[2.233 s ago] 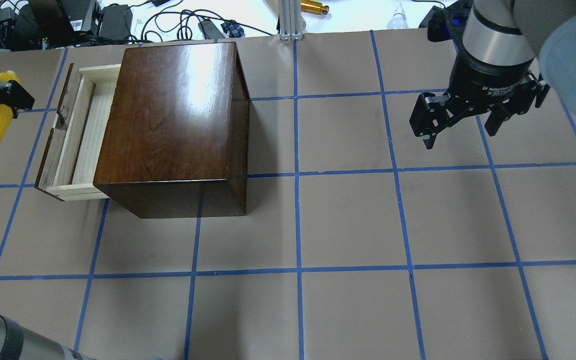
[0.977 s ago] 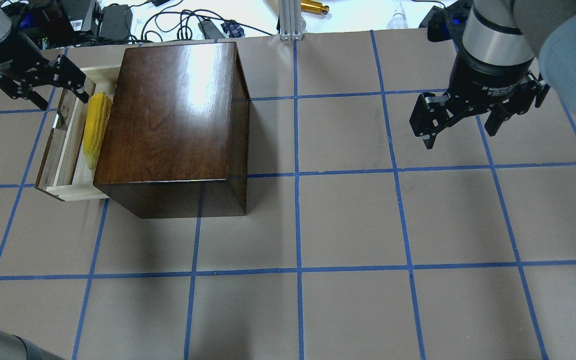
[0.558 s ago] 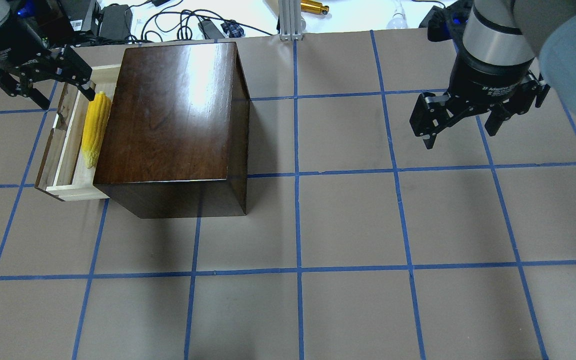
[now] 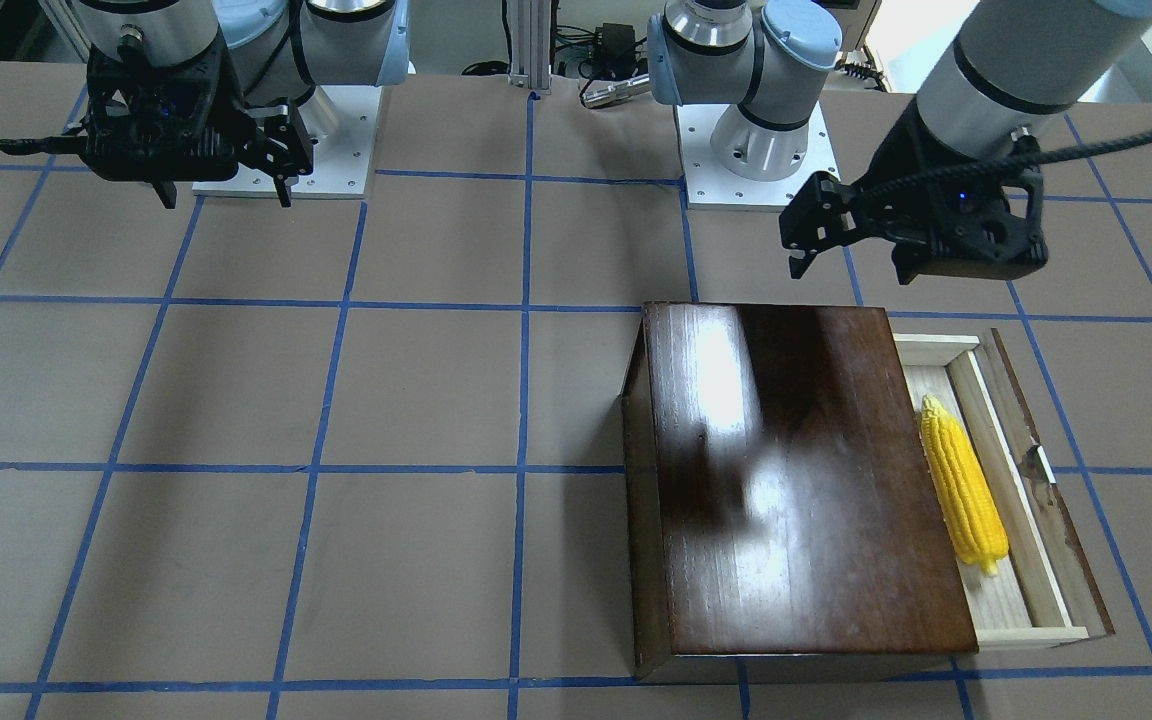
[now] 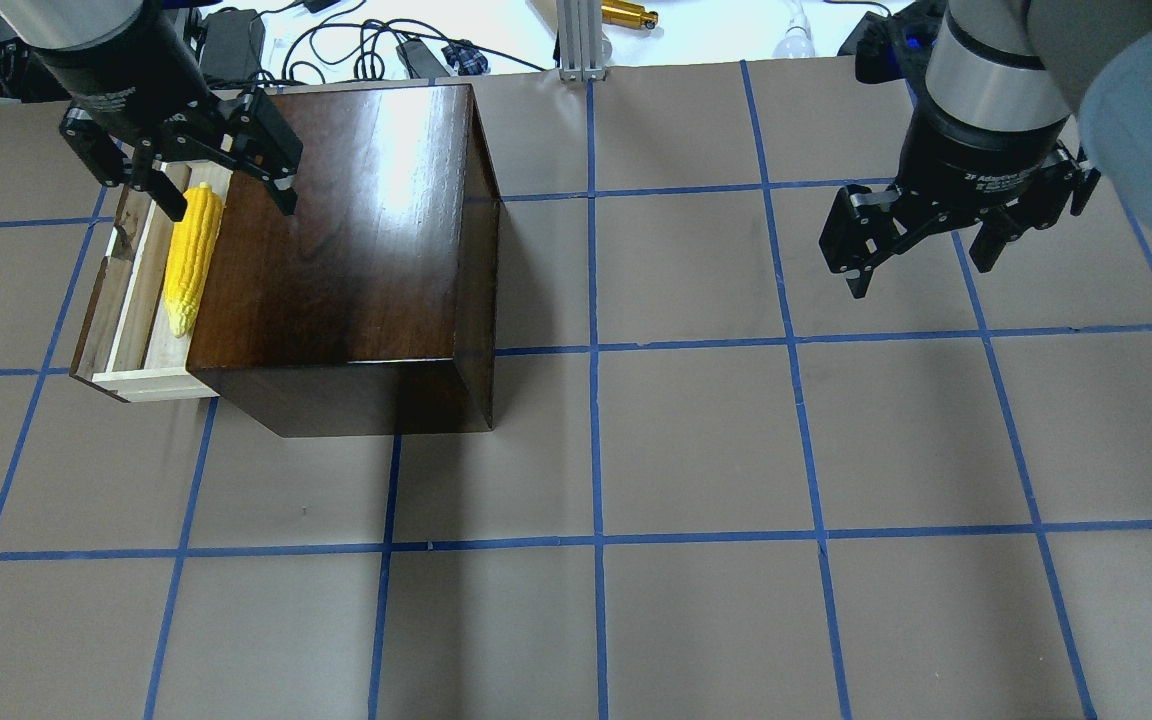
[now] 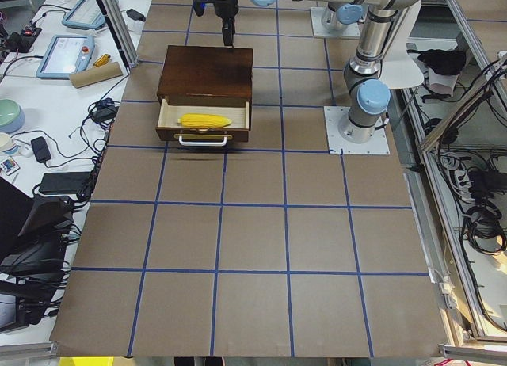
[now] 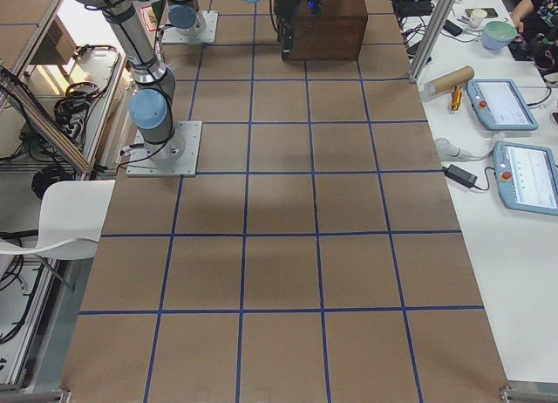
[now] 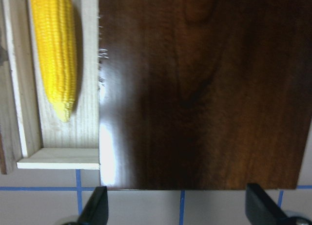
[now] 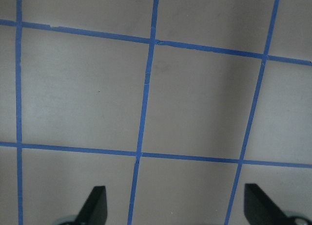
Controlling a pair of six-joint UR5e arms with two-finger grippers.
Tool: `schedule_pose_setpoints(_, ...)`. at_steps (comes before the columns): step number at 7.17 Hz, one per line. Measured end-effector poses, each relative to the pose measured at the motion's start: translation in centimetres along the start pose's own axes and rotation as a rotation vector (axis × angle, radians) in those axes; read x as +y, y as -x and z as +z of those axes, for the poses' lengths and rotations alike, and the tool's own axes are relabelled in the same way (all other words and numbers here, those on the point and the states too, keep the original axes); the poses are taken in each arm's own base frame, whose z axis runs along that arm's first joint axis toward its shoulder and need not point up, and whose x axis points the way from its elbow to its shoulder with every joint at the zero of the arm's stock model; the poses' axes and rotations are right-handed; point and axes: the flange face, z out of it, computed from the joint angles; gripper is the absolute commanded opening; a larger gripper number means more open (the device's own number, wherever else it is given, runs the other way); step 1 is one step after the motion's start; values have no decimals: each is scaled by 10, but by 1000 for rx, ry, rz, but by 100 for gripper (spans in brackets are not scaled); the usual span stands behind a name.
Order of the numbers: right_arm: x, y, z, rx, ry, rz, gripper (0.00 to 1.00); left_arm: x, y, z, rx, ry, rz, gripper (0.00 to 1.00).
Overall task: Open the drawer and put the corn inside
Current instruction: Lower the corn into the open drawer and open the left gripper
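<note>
On the overhead view's left, the drawer stands pulled out of the dark-brown wooden box, its pale wood tray exposed behind the dark front panel. The corn lies inside that tray, lengthwise along the box's front face and just beside it, with its tapered end toward the robot's side of the table. Nothing grips the cob. Above the drawer's far end and the box's near corner hangs the left gripper, its fingers spread wide and empty. The left wrist camera shows both fingertips far apart over the box's glossy top, with the corn resting in the tray at the upper left. Well apart, across the blue-taped grid on the right, the right gripper hovers over bare table, fingers likewise spread with nothing between them.
</note>
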Motion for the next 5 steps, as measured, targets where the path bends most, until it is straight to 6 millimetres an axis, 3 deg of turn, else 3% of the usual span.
schedule_pose_setpoints(2,0,0,0,0,0,0,100,12,-17,-3,-7,-23,31,100)
schedule_pose_setpoints(5,0,0,0,1,1,-1,100,15,-18,-6,-10,-33,36,100)
